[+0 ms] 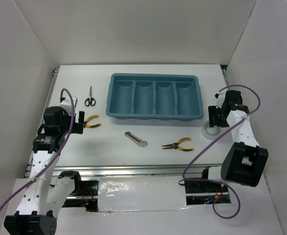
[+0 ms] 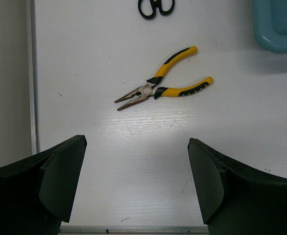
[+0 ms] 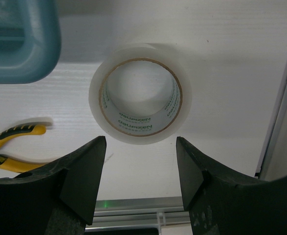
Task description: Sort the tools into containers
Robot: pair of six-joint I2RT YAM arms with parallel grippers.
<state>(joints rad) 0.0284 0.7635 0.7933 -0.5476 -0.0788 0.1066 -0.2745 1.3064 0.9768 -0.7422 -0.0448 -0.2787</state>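
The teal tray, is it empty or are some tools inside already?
Empty: all four compartments of the tray show bare teal floors. The scissors, knife, tape roll and both pliers lie outside it.

I'm looking down past the right gripper (image 3: 141,159), whose two black fingers (image 3: 79,171) are standing wide apart and holding nothing. Just beyond their tips a tape roll (image 3: 133,128) is lying flat on the white table (image 3: 226,58), its brown core facing me with printed lettering showing inside. A rounded teal tray (image 3: 21,54) corner is filling the upper left. Yellow-and-black pliers (image 3: 16,132) handles are poking in at the left edge, partly hidden behind the left finger. A metal rail (image 3: 133,208) is running along the bottom.
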